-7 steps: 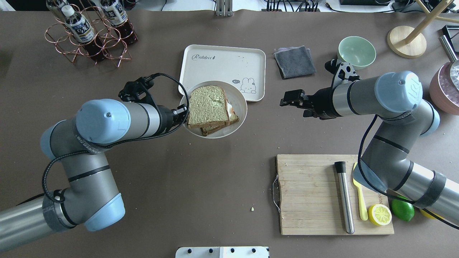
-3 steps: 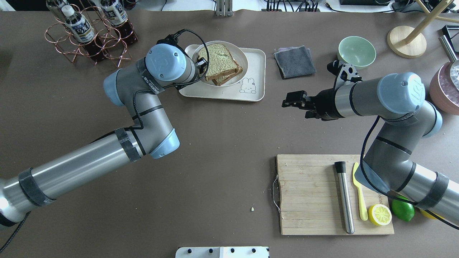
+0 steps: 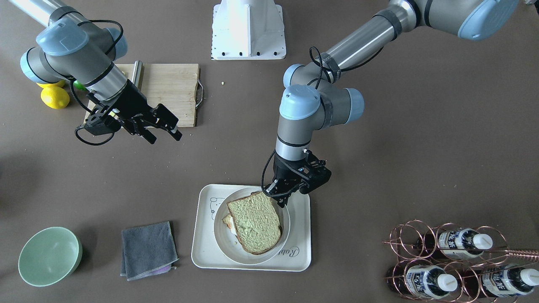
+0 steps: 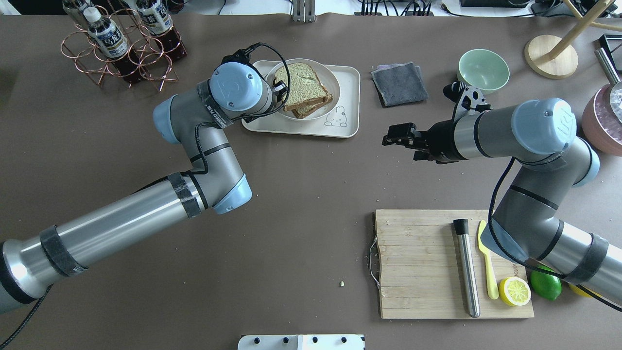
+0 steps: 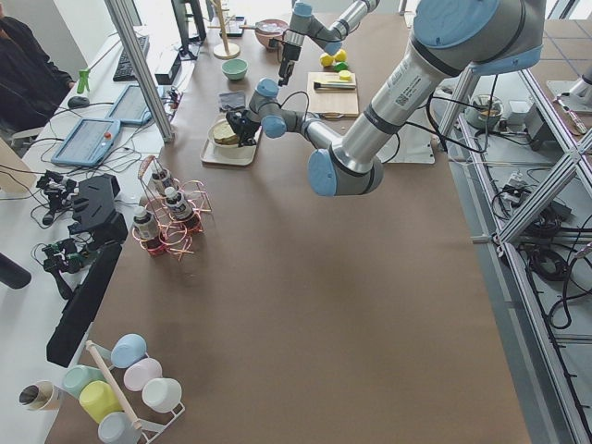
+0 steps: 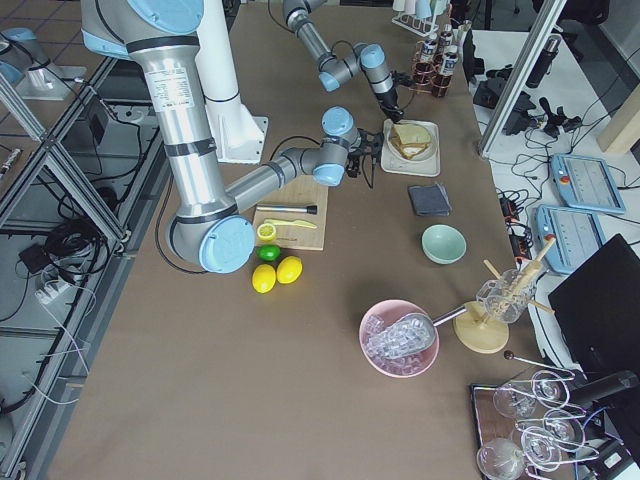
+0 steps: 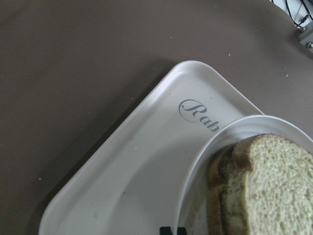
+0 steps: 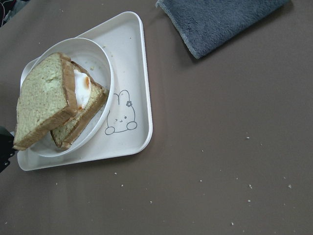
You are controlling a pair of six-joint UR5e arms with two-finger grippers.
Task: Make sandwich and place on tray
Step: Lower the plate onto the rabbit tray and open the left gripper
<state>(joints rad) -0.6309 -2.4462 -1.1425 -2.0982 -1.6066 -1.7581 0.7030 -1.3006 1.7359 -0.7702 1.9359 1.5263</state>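
The left gripper (image 3: 278, 198) has carried the plate (image 3: 221, 240) from off the tray's corner to well inside it. Its fingers seem still pinched on the plate's rim, though the wrist view catches only their tips. On the plate lies the sandwich (image 3: 254, 223), egg peeking between skewed slices. The plate sits within the tray (image 3: 202, 252), covering part of its script. I judge the task nearly done, with only letting go and backing off left. The right gripper (image 3: 164, 135) hangs well apart, fingers spread, empty.

Prob. robot lab: alu framing (image 5: 139, 69), teach pendants (image 5: 90, 141).
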